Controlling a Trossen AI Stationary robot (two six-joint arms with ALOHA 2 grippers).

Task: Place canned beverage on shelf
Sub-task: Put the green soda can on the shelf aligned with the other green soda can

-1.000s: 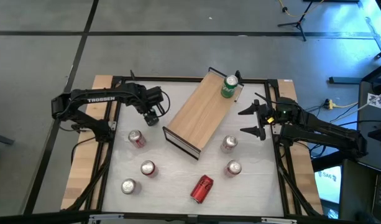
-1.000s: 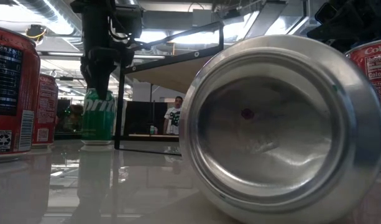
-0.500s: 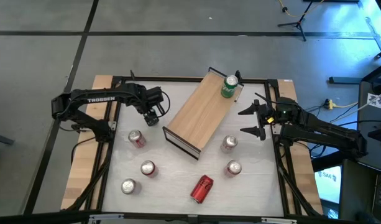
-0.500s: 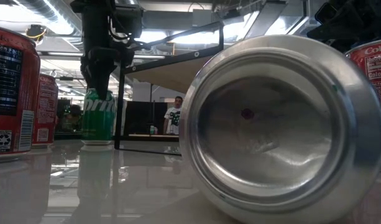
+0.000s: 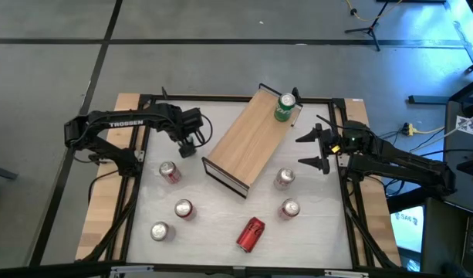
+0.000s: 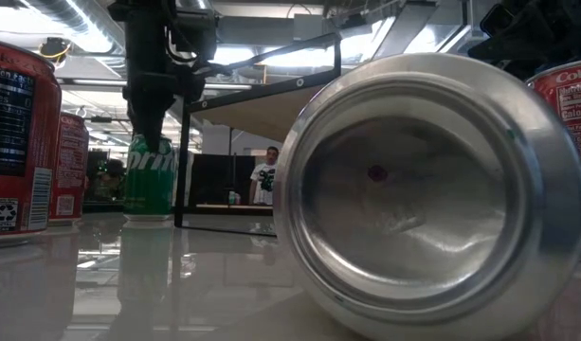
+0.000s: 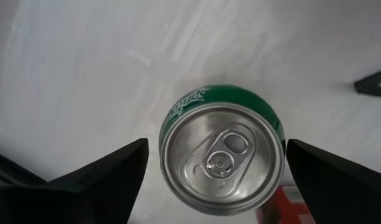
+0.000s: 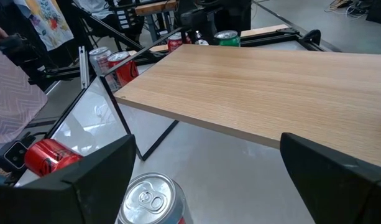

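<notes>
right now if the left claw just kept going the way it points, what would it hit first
Most likely the green can standing on the table: the left claw points down over its top, fingers open either side. How far above it sits is unclear.

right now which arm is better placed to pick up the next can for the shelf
Left. The left gripper hangs directly over the upright green can on the table, open fingers on either side. The right gripper, also open, waits beside the shelf with no can between its fingers.

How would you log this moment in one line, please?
left tool: open above green can | right tool: open, idle beside shelf
</notes>
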